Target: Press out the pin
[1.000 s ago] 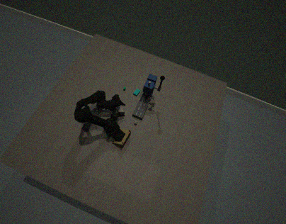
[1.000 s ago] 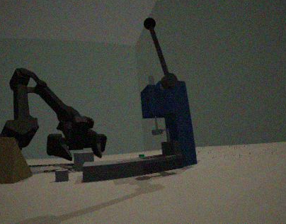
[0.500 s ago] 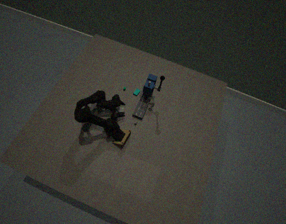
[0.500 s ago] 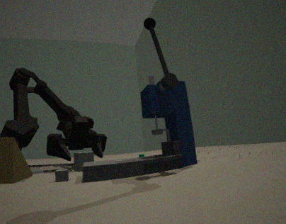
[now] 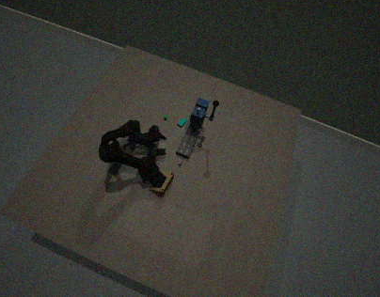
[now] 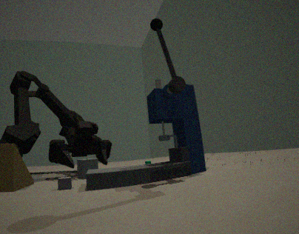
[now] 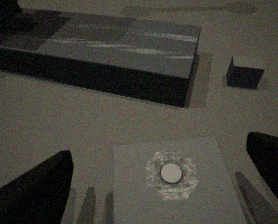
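Yellow shows nearest at the left of the exterior view, where an angular piece (image 5: 167,184) (image 6: 9,169) is seen on the desk (image 5: 236,191) (image 6: 160,213) (image 7: 100,117). A small grey cube (image 5: 180,164) (image 6: 64,184) (image 7: 245,75) is set just off the end of the dark press bed (image 5: 183,151) (image 6: 115,180) (image 7: 165,47). The cup cannot be made out for certain, so its contents cannot be told. Within the grey block (image 5: 162,143) (image 6: 87,169) (image 7: 135,200), the pin (image 6: 91,156) (image 7: 171,173) is held upright, its round pale top left showing. The block is placed on the desk beside the bed, not under the punch (image 6: 163,137). By the gripper (image 5: 165,145) (image 6: 89,165) (image 7: 160,149), nothing is gripped: its fingers are spread wide, one to either side of the block, gaps being visible. Farther back, the blue press (image 5: 198,114) (image 6: 193,132) is topped by its raised lever (image 5: 213,112) (image 6: 166,54), which is ended by a black ball.
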Motion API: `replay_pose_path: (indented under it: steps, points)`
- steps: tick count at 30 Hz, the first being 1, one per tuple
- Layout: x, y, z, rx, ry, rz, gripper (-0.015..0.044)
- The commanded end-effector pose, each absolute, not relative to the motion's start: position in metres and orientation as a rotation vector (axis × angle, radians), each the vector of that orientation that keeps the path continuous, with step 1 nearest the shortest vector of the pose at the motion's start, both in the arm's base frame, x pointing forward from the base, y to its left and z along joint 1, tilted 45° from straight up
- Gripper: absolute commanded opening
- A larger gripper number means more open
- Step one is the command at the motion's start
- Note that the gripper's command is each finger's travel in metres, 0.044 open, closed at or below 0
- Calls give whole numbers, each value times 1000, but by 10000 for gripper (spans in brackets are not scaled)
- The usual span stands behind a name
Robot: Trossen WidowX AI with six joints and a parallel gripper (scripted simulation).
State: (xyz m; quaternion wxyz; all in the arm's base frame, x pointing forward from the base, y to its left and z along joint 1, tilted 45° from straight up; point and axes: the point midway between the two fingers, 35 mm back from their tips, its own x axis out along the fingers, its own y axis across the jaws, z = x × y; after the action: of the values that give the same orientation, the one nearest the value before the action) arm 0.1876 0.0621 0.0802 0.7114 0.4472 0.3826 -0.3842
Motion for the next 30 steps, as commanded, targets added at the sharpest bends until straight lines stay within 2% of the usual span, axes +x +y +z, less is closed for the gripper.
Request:
replay_pose_path:
  steps: [1, 15, 19, 30]
  points:
    - [188, 62, 80, 995, 843, -856, 440]
    - [179, 30, 121, 1155, 1262, -717, 440]
    - [178, 24, 140, 1237, 1294, -602, 440]
    - [178, 24, 141, 1241, 1294, -596, 440]
